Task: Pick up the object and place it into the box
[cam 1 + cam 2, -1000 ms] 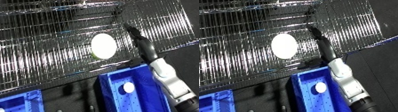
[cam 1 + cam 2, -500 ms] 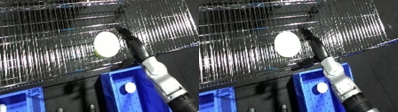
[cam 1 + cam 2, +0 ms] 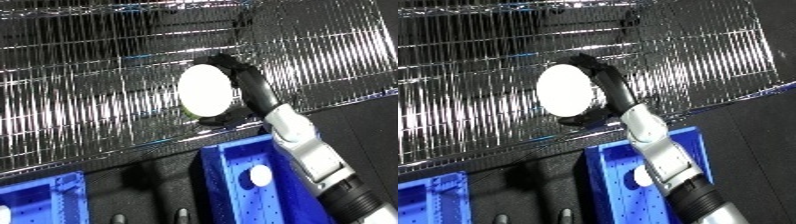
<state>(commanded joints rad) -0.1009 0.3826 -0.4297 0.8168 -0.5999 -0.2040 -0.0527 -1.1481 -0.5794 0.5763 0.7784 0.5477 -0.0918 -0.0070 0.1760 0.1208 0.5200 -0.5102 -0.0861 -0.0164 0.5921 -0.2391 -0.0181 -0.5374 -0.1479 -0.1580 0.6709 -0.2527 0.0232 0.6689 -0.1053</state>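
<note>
**Disc on the wire shelf, right hand closing around it**

Disc (image 3: pixel 207 91), white and oval, lies on the wire shelf (image 3: pixel 80 100) near its front edge. The right hand (image 3: pixel 233 75) has its black fingers curled over the disc's top and right rim, the thumb below. It looks smooth, rigid and light, so probably slippery; opposite rims seem the best hold. Below stands the blue bin (image 3: pixel 222 175), already holding a small white piece (image 3: pixel 259 175). The shelf's front edge lies between disc and bin.
</note>
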